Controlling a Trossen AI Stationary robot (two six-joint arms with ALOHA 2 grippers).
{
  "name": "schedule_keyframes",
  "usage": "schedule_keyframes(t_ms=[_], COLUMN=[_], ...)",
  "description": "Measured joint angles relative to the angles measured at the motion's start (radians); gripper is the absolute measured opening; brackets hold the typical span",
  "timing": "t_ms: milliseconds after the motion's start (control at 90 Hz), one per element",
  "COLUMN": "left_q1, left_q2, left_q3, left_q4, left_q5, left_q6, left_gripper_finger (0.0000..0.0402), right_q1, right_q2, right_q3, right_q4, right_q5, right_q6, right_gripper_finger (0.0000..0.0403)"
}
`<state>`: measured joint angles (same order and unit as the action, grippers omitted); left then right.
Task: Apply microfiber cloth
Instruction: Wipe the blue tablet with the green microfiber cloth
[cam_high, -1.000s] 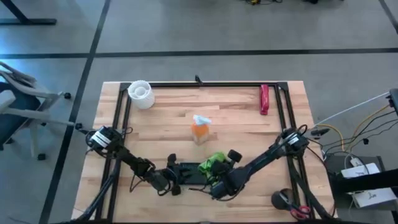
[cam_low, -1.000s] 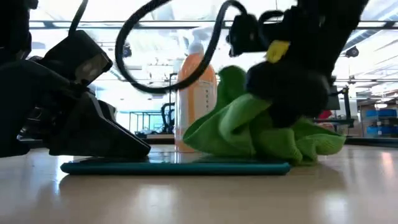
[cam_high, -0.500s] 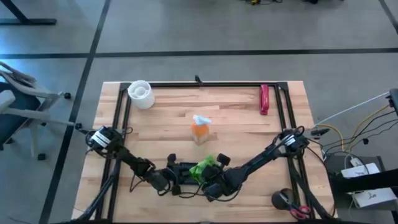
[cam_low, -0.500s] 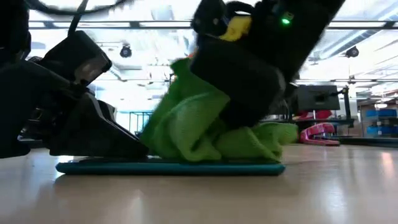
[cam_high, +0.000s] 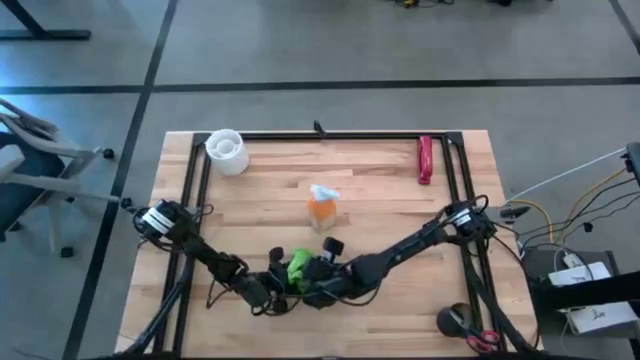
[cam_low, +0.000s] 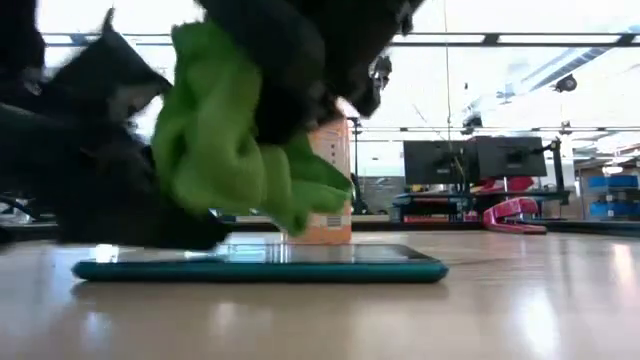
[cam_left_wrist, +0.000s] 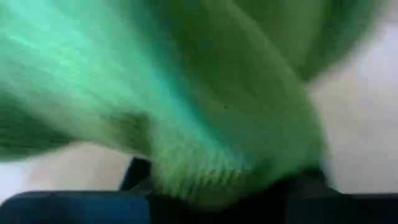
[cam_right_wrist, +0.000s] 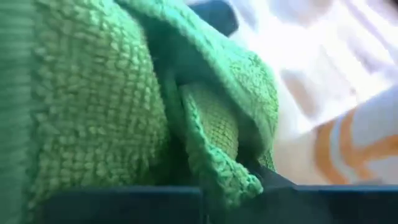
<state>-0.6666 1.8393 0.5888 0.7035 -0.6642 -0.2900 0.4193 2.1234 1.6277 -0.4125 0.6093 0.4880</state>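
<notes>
Cloth: the microfiber cloth (cam_low: 235, 140), lime green and bunched, hangs from the right gripper (cam_high: 303, 277) at the near edge of the table (cam_high: 390, 210). In the low view its lowest fold sits just above the black slab (cam_low: 260, 265), a little right of the slab's middle; whether it touches the surface I cannot tell.
Right gripper: clenched on the cloth, the weave bulging around its dark fingers in the right wrist view.
Left gripper: the left gripper (cam_high: 262, 293) sits low at the slab's left end; from here I cannot tell what its fingers are doing, since green fabric fills the left wrist view.
Key relation: the slab lies flat with its long axis running left to right along the table's near edge. The cloth is roughly over the middle, so only a short bit of the slab shows on either side of it.
Nearer arm: both are close, but only the right one carries the cloth.
Next move, as I judge it: lower the cloth and sweep right along that long axis.
Writing: none readable; the orange bottle (cam_high: 322, 210) shows no legible label.
</notes>
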Motion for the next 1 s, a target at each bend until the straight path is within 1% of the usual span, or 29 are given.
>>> schedule_keyframes(t_ms=[122,233,300,389,478,544,622,800,867,1000], left_q1=[-0.014,-0.048,-0.074,-0.106,-0.127,-0.13,-0.129,-0.117,-0.118,-0.117], left_q2=[-0.151,-0.26,-0.3,-0.311,-0.287,-0.242,-0.172,-0.023,0.0,0.009], left_q3=[0.004,0.003,0.004,-0.006,-0.026,-0.039,-0.04,-0.025,-0.023,-0.023], left_q4=[-0.148,-0.324,-0.42,-0.529,-0.528,-0.526,-0.518,-0.417,-0.404,-0.397], left_q5=[-0.003,0.009,0.024,0.021,-0.004,-0.003,-0.005,-0.073,-0.106,-0.121], left_q6=[-0.016,-0.122,-0.212,-0.314,-0.4,-0.438,-0.451,-0.458,-0.46,-0.457], left_gripper_finger=[0.0098,0.0098,0.0098,0.0098,0.0098,0.0098,0.0098,0.0098,0.0098,0.0098], right_q1=[0.009,0.018,0.019,0.02,0.014,0.01,0.001,-0.036,-0.051,-0.082], right_q2=[-0.025,-0.028,-0.027,-0.015,0.006,0.021,0.039,0.09,0.101,0.124], right_q3=[0.004,0.004,0.003,0.001,-0.009,-0.012,-0.012,-0.012,-0.011,-0.01], right_q4=[-0.002,-0.014,-0.035,-0.077,-0.114,-0.12,-0.113,-0.088,-0.066,0.008], right_q5=[-0.008,-0.047,-0.078,-0.093,-0.096,-0.101,-0.122,-0.144,-0.143,-0.164], right_q6=[-0.024,-0.027,-0.023,0.001,0.032,0.039,0.038,0.034,0.023,0.007], right_gripper_finger=[0.0,0.0,0.0,0.0,0.0,0.0,0.0,0.0,0.0,0.0])
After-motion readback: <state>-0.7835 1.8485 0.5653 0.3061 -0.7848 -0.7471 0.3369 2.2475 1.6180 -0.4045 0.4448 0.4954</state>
